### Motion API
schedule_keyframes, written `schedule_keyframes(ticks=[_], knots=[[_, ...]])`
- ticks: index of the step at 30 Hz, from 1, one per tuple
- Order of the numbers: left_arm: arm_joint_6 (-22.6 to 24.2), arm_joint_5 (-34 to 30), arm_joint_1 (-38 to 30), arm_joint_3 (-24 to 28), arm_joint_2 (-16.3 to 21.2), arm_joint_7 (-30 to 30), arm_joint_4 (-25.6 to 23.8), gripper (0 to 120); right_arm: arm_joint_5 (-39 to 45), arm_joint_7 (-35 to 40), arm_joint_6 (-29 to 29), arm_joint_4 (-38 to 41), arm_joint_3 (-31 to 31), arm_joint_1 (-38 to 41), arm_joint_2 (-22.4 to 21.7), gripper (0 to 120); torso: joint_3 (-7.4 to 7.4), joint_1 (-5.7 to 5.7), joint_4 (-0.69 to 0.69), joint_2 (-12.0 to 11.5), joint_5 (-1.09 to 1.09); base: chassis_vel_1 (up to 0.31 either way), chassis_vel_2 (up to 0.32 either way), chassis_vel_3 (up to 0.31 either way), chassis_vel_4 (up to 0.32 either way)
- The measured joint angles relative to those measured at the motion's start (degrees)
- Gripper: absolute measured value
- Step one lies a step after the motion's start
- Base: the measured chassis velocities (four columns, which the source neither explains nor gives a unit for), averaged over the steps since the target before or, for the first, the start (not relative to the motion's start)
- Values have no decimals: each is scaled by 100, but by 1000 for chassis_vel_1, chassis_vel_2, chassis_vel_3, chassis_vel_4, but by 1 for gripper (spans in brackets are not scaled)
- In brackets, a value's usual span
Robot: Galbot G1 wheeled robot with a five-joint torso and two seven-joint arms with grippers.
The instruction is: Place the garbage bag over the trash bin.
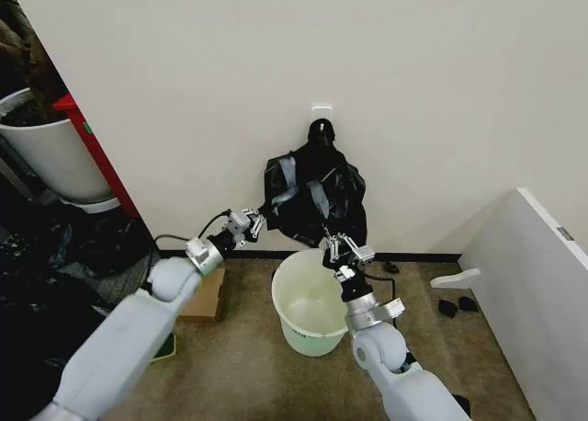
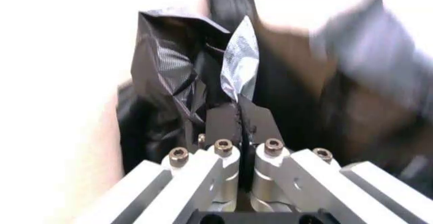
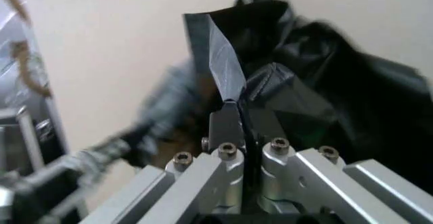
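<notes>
Above the trash bin (image 1: 312, 303) | left pincer (image 1: 258, 221), right pincer (image 1: 338, 247): both seemingly clamped on garbage bag (image 1: 317, 199)

the garbage bag (image 1: 317, 196) hangs on the wall above the trash bin (image 1: 310, 309) (planter (image 1: 48, 154) far left).

Floor (image 1: 248, 366) is covered w/ brownish carpet, met at the back by a dark skirting strip along the wall. Trash bin (image 1: 310, 303) is stood upright on it, approx. centre, close to the wall. A flat cardboard piece (image 1: 208, 297) is laid just left of the bin. Two small dark items (image 1: 457, 305) are seen on the right, near a white panel (image 1: 537, 292).
</notes>
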Motion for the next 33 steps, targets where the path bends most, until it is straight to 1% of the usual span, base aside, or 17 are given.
schedule_keyframes(ticks=[2,3,5,6,8,9,10,11,13,15,17,19,20,22,23,26,33], knots=[[-2,-162,95,-25,-51,-78,-128,0,67,76,-19,54,-16,-15,-9,0,-1,0,-2,0,2,0,0,0,0],[-23,-423,332,-53,-180,-282,-401,0,249,298,-67,243,-68,-72,-42,0,0,0,0,0,4,0,0,0,0],[-64,-600,688,-75,-373,-660,-757,0,526,775,-161,663,-150,-194,-102,0,0,0,-1,0,-1,0,0,0,0],[-64,-600,688,-75,-373,-660,-757,0,526,775,-161,663,-150,-194,-102,0,0,0,-1,0,-1,0,0,0,0],[-96,-603,999,-121,-506,-959,-1045,0,787,1331,-281,1138,-224,-357,-187,0,0,-1,0,0,2,0,0,0,0],[-101,-590,1066,-132,-526,-1005,-1100,0,816,1409,-302,1206,-229,-385,-201,0,-1,-1,-1,0,1,0,0,0,0],[-114,-456,1359,-194,-571,-1142,-1329,0,917,1745,-391,1558,-254,-551,-288,0,-1,-1,-1,0,0,0,0,0,0],[-114,-456,1359,-194,-571,-1142,-1329,0,917,1745,-391,1558,-254,-551,-288,0,-1,-1,-1,0,0,0,0,0,0],[-156,-193,1682,-318,-566,-1289,-1521,0,931,1992,-493,1961,-275,-821,-419,0,-1,-1,0,0,1,0,0,0,0],[-190,129,2029,-507,-517,-1613,-1737,0,697,2573,-834,2489,-346,-1207,-593,0,-1,-1,-1,0,1,0,0,0,0],[-189,183,2101,-551,-507,-1705,-1791,0,627,2737,-934,2592,-362,-1278,-626,0,-1,-1,0,0,1,0,0,0,0],[-133,348,2329,-706,-466,-2026,-2010,0,432,3389,-1341,3064,-407,-1591,-787,0,-1,-1,-1,0,1,0,0,0,0],[-133,348,2329,-706,-466,-2026,-2010,0,432,3389,-1341,3064,-407,-1591,-787,0,-1,-1,-1,0,1,0,0,0,0],[-53,528,2545,-822,-417,-2185,-2200,0,328,3641,-1430,3381,-400,-1826,-909,0,-1,-1,-1,0,1,0,0,0,0],[-53,528,2545,-822,-417,-2185,-2200,0,328,3641,-1430,3381,-400,-1826,-909,0,-1,-1,-1,0,1,0,0,0,0],[-13,730,2785,-923,-348,-2271,-2415,0,147,3677,-1360,3792,-321,-2156,-1024,0,0,0,-1,1,1,0,0,0,0],[4,891,2949,-1004,-283,-2376,-2589,0,-52,3792,-1374,4146,-351,-2586,-1153,0,0,0,-1,1,1,0,0,0,0]])
